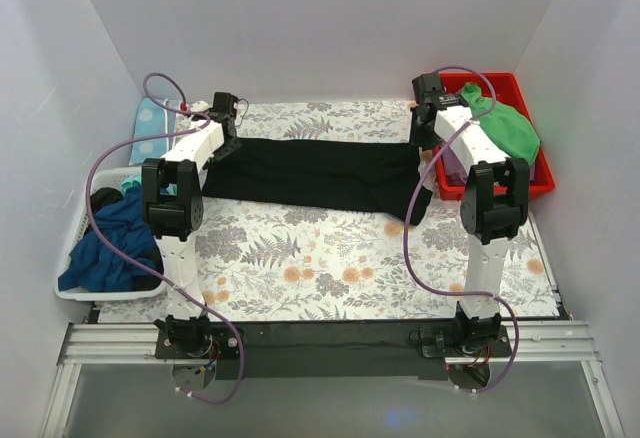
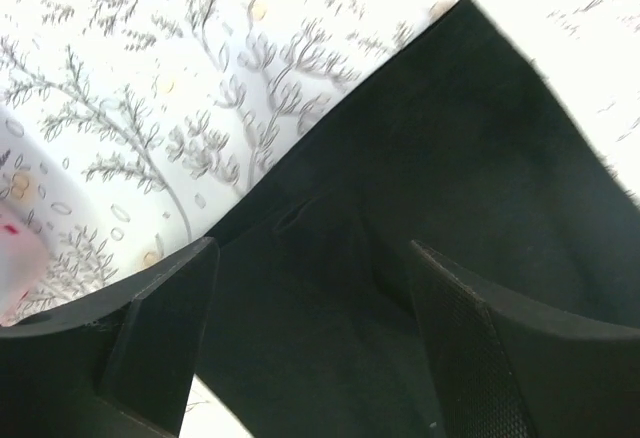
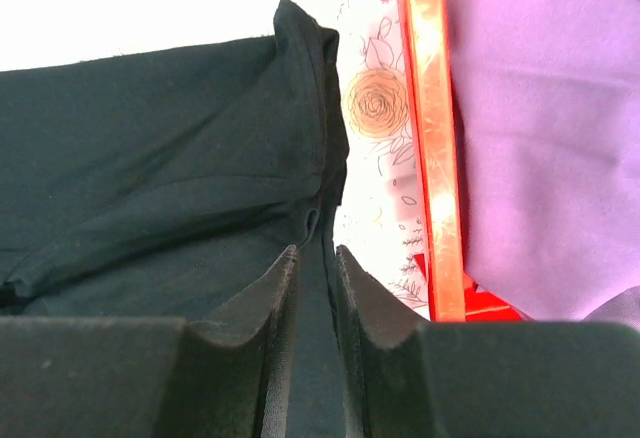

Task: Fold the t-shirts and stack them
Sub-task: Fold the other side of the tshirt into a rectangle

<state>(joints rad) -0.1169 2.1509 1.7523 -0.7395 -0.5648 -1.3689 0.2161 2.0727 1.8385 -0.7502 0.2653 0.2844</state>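
Observation:
A large black t-shirt (image 1: 320, 173) lies spread in a long strip across the far middle of the flowered table. My left gripper (image 1: 228, 141) is at its left end. In the left wrist view the gripper (image 2: 312, 258) is open, with the black cloth (image 2: 450, 158) lying between and under the wide-apart fingers (image 2: 160, 338). My right gripper (image 1: 421, 140) is at the shirt's right end. In the right wrist view it (image 3: 318, 253) is slightly open and empty above the black shirt's edge (image 3: 180, 158). No white label shows.
A red bin (image 1: 535, 186) at the back right holds green (image 1: 510, 128) and purple cloth; its rim (image 3: 432, 138) runs close beside my right gripper. A white basket (image 1: 75, 248) at the left holds dark blue (image 1: 115, 243) and teal shirts. A light-blue dotted cloth (image 1: 152, 128) lies at the back left.

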